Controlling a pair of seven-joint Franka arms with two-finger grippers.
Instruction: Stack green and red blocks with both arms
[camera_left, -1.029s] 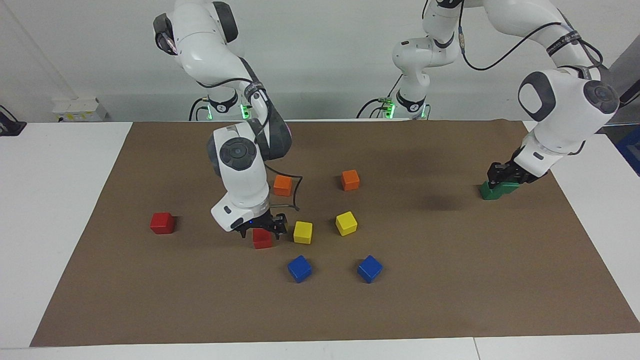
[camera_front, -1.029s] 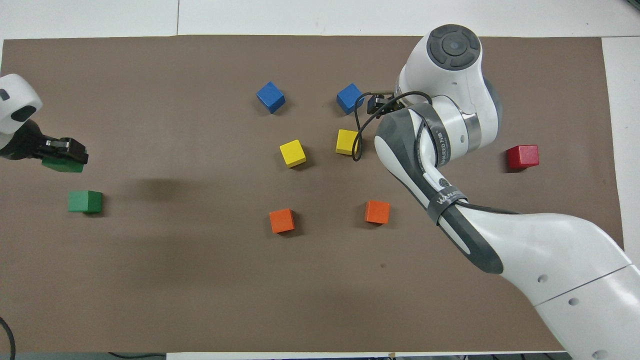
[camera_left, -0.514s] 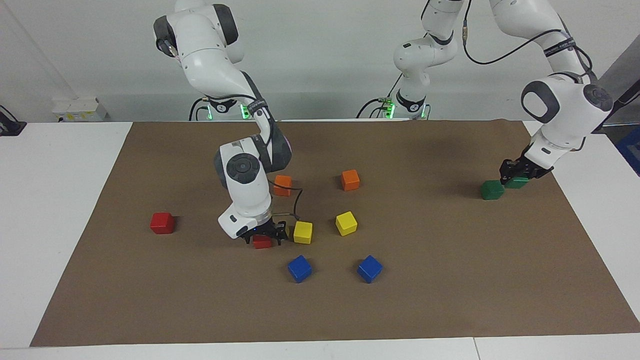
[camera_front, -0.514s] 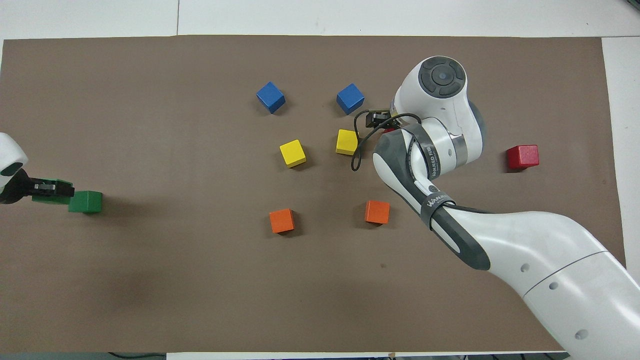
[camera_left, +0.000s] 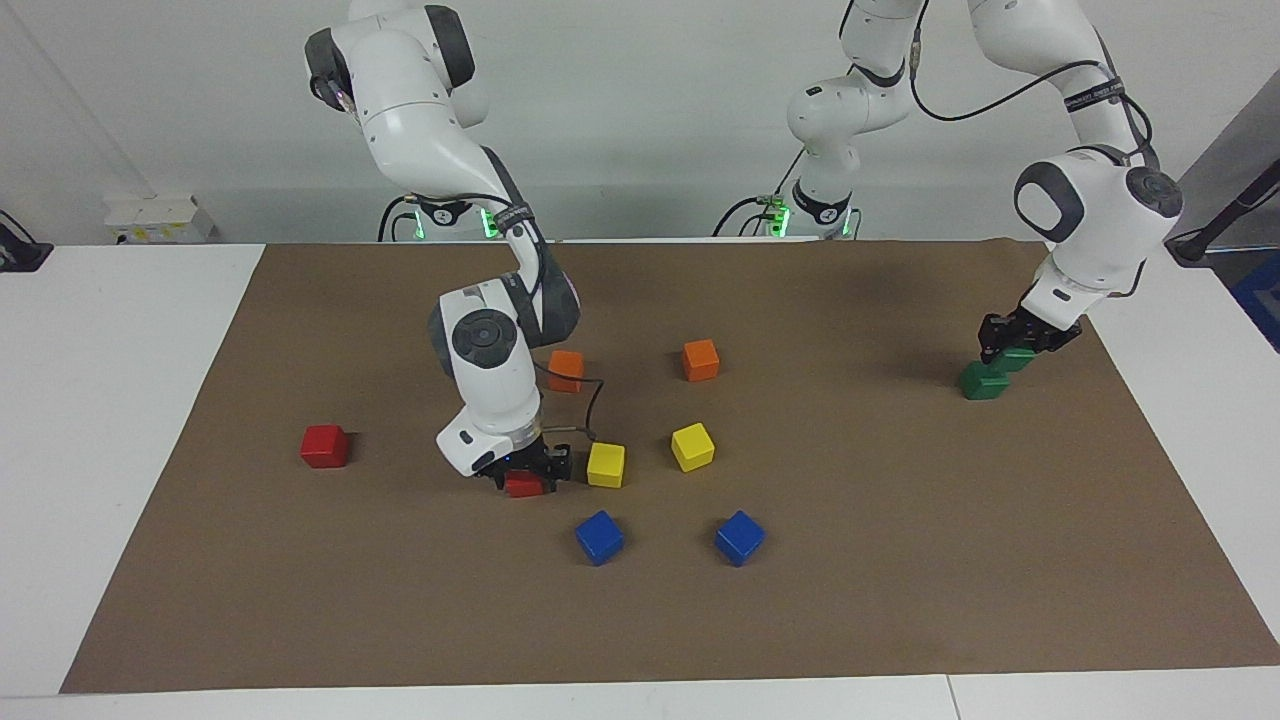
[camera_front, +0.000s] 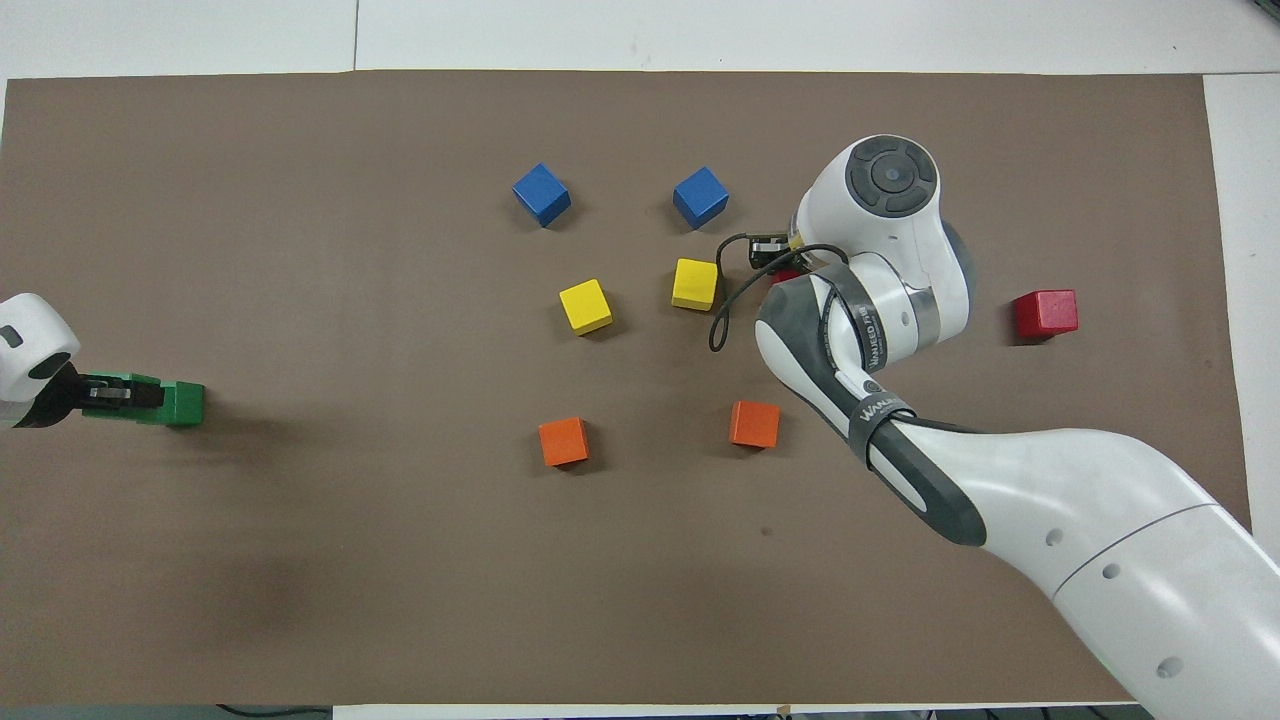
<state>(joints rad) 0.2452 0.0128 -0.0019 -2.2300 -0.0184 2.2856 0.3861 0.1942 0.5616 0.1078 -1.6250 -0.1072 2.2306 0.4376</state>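
Brown mat (camera_left: 900, 560): matt, paper-like. Table (camera_left: 100, 400): smooth white, faint sheen. Cubes, e.g. red cube (camera_left: 325, 445) and blue cube (camera_left: 599, 537): smooth, painted, slightly glossy. Arm shells (camera_left: 495, 385): glossy white plastic; joint caps dark grey, matt.

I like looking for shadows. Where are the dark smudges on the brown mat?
Facing view: soft dark patches on the brown mat near the orange cubes. Overhead view: a faint smudge beside the green blocks; small crisp shadows under the blue cubes.
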